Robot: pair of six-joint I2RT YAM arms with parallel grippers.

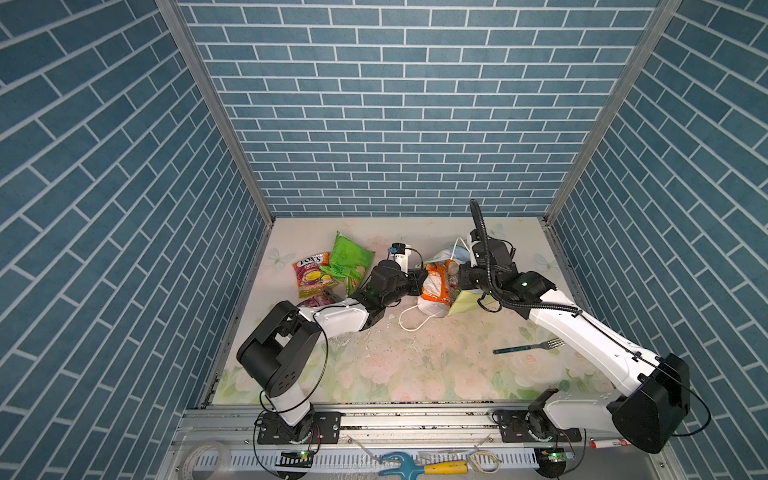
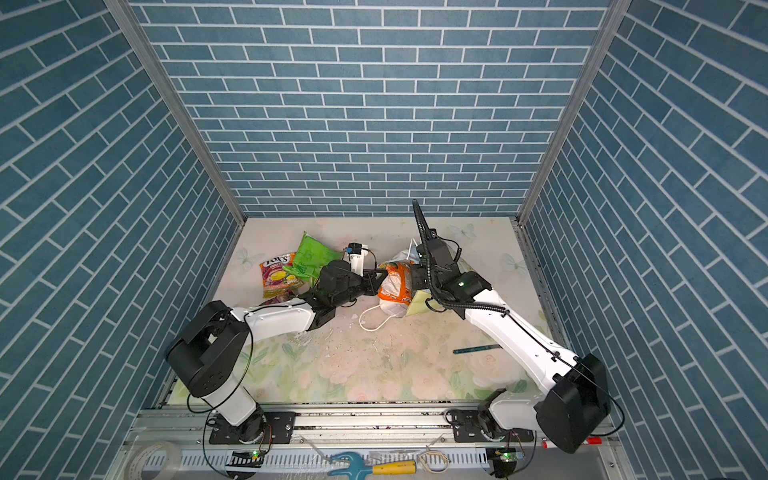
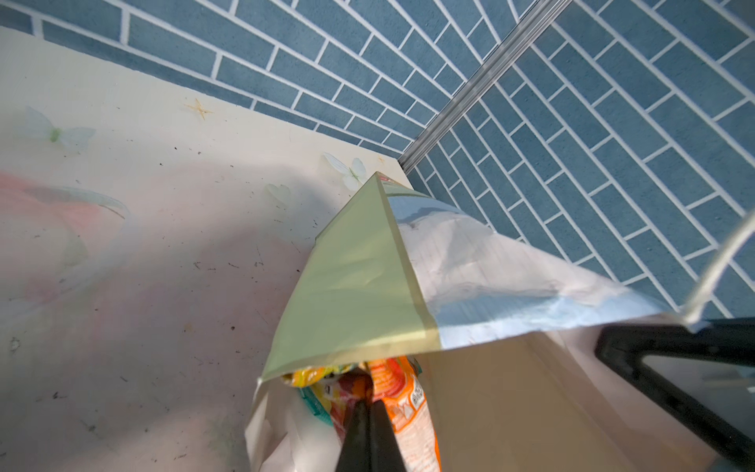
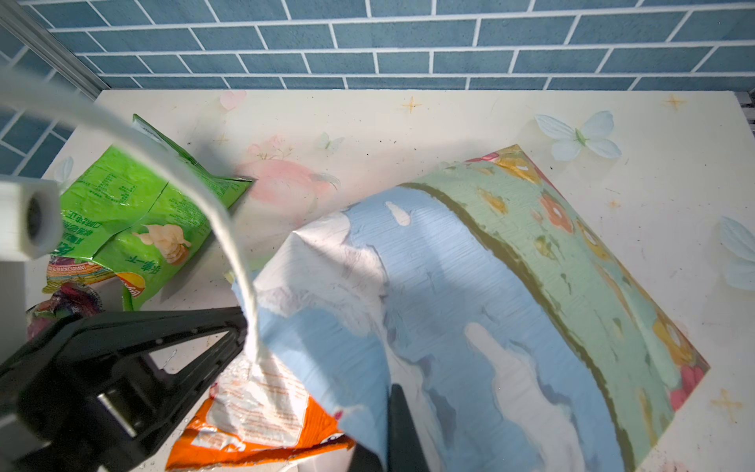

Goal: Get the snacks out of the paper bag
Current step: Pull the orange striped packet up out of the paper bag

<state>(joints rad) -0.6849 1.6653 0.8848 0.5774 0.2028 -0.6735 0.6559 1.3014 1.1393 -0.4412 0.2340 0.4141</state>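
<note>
Blue brick-pattern walls enclose a floral table [image 1: 415, 365]; toward its far side the paper bag [image 4: 470, 286] lies on its side, an orange packet [image 1: 436, 284] half out of its mouth and other packets [image 3: 318, 378] deeper in; the right end effector [image 1: 462, 277] is clamped on the bag's upper rim, tenting it open; the left end effector [image 3: 369, 408] sits closed at the mouth against the orange packet, though whether it pinches a fold I cannot tell; it should probably grip a crinkled edge firmly and draw low toward the green chip bag [image 1: 347, 259] and FOX'S packet [image 1: 311, 276] while the right anchors the bag.
</note>
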